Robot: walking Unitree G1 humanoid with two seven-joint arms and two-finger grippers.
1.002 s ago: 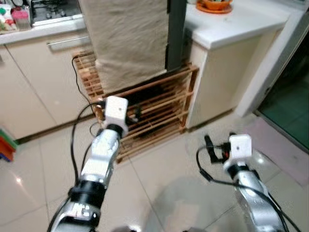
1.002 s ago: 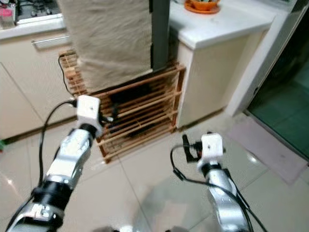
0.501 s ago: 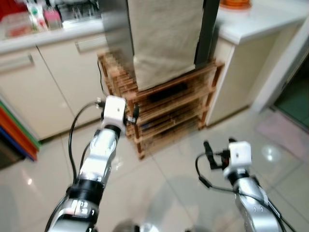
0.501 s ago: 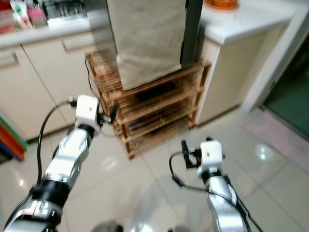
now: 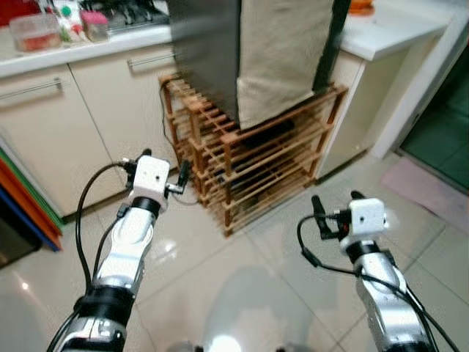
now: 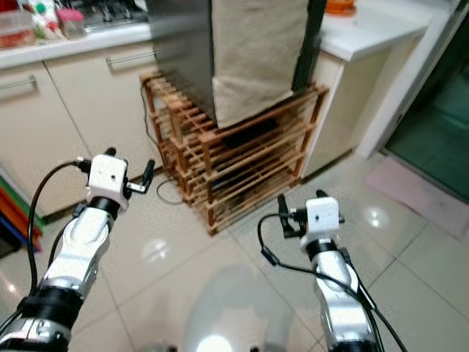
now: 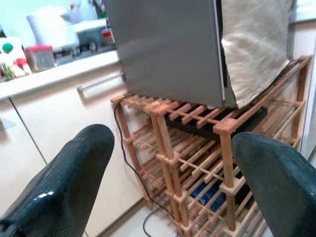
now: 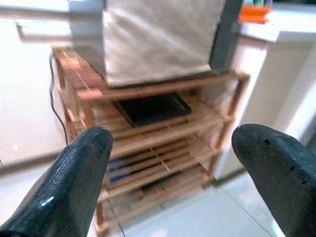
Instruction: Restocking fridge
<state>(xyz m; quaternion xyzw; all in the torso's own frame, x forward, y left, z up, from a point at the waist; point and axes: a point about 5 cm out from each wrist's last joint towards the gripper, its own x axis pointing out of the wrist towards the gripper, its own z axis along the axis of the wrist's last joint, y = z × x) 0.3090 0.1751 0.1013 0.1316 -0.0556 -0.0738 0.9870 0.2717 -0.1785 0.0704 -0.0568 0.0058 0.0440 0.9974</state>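
1. Small grey fridge [image 5: 209, 51] stands on top of a wooden slatted rack [image 5: 256, 169], far centre of the scene, against the kitchen units. A beige cloth [image 5: 282, 55] hangs down over its front, reaching to the rack's top shelf.
2. Left pincer [image 5: 163, 170] held up over the floor, near-left of the rack, fingers spread and grasping nothing. In the left wrist view the two black fingertips [image 7: 64, 182] sit wide apart with the rack's corner between them, well beyond.
3. Right pincer [image 5: 335, 205] held up near-right, in front of the rack's right end, also released, nothing between the fingers. The right wrist view looks straight at the rack shelves.
4. Rack: a flat black tray [image 8: 150, 108] lies on the shelf just under the fridge; something blue [image 7: 205, 193] on a lower shelf, too small to tell what.
5. Black cable [image 5: 170, 147] runs down behind the rack's left side.
6. White worktop [image 5: 388, 29] at far right carries an orange dish [image 5: 359, 7]. Worktop at far left holds containers [image 5: 44, 29], blurred.
7. Glossy tiled floor [image 5: 242, 293]; pale mat [image 5: 432, 191] lies at the right.
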